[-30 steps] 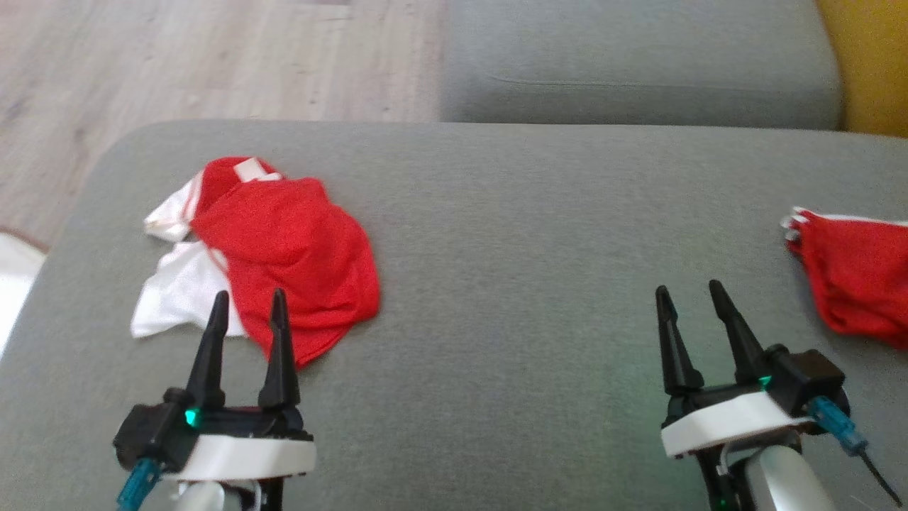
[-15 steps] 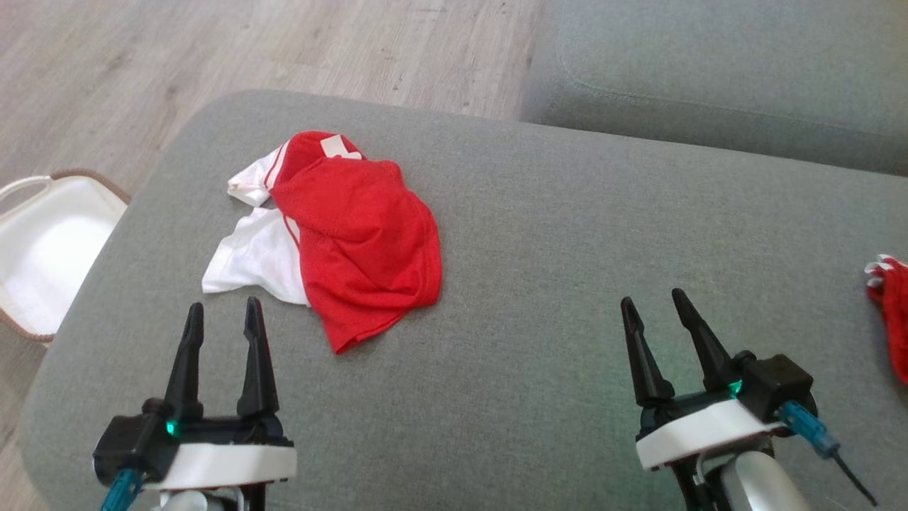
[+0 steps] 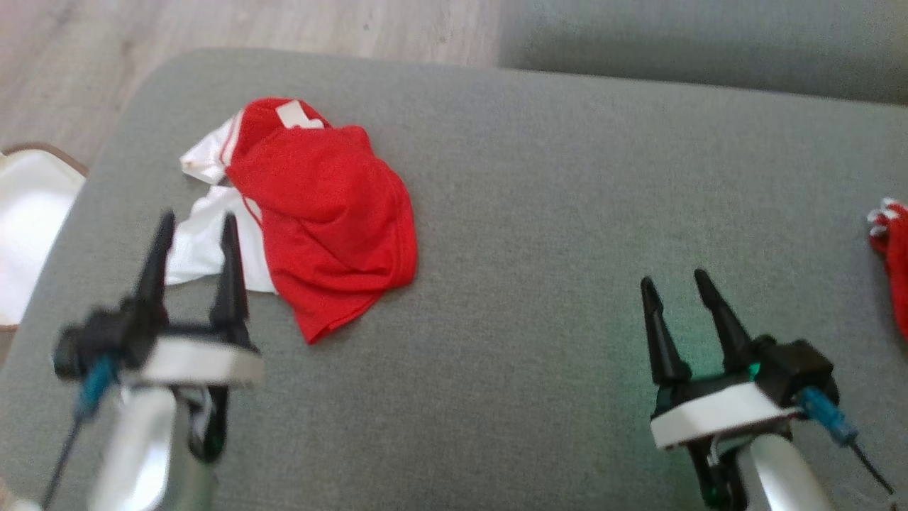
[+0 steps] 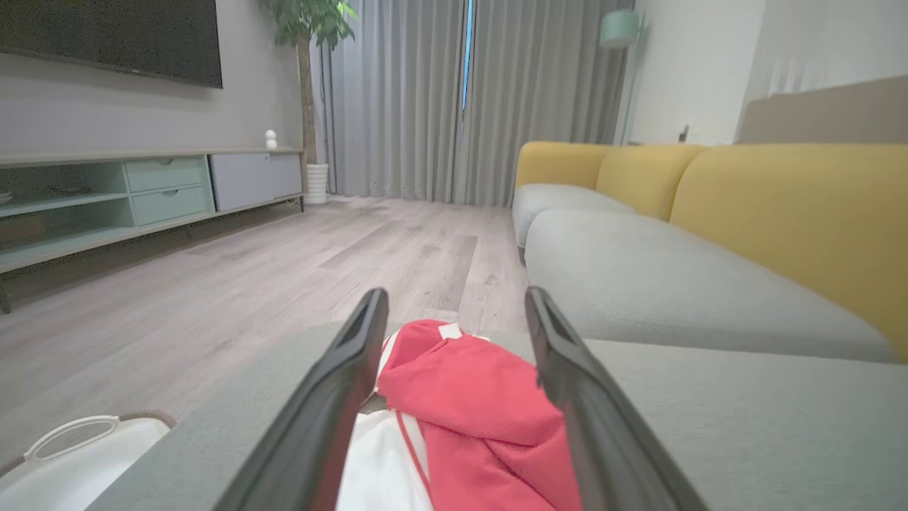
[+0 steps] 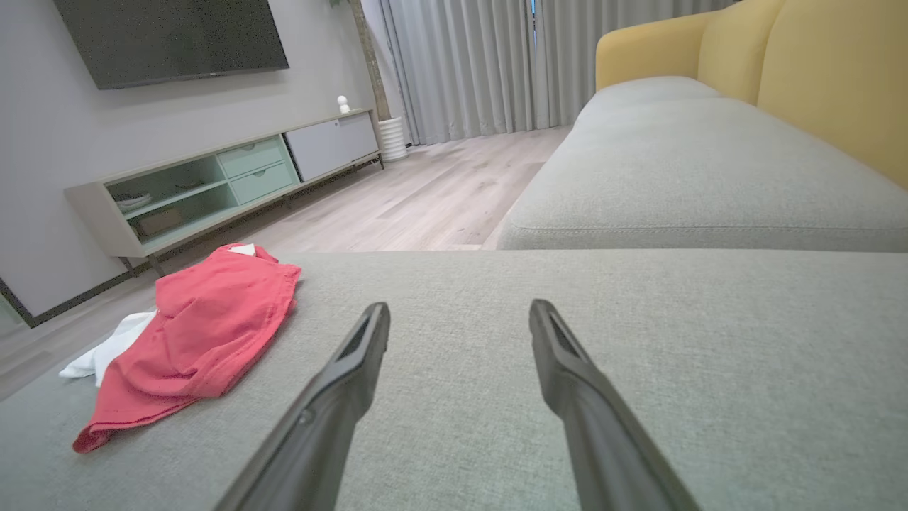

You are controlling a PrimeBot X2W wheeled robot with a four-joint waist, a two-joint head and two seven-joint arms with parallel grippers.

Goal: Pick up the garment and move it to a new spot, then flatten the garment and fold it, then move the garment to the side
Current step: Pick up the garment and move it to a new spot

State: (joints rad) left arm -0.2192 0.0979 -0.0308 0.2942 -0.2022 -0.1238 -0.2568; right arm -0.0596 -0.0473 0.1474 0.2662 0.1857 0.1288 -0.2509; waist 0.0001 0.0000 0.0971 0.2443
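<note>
Garment point(image 3: 319, 213), red with white parts, lies crumpled on the left part of the grey cushion point(image 3: 567, 184), towards its far left corner. Over the near white edge hovers the left gripper point(image 3: 197, 218), blurred in the head view, its jaws spread wide with nothing held. In the left wrist view the red and white cloth shows between the two fingers. Whether either finger touches it cannot be told. Well to the right of the garment the right gripper point(image 3: 674, 278) hangs over bare grey fabric, its jaws likewise wide apart and empty. At the cushion's right edge lies a second red cloth point(image 3: 895, 277), cut off by the frame. Beside the cushion's left end a white basket point(image 3: 42, 149) with a brown rim stands on the wood floor point(image 3: 213, 28). The part of its inside that shows is plain white; the rest is out of frame, so its contents cannot be told
</note>
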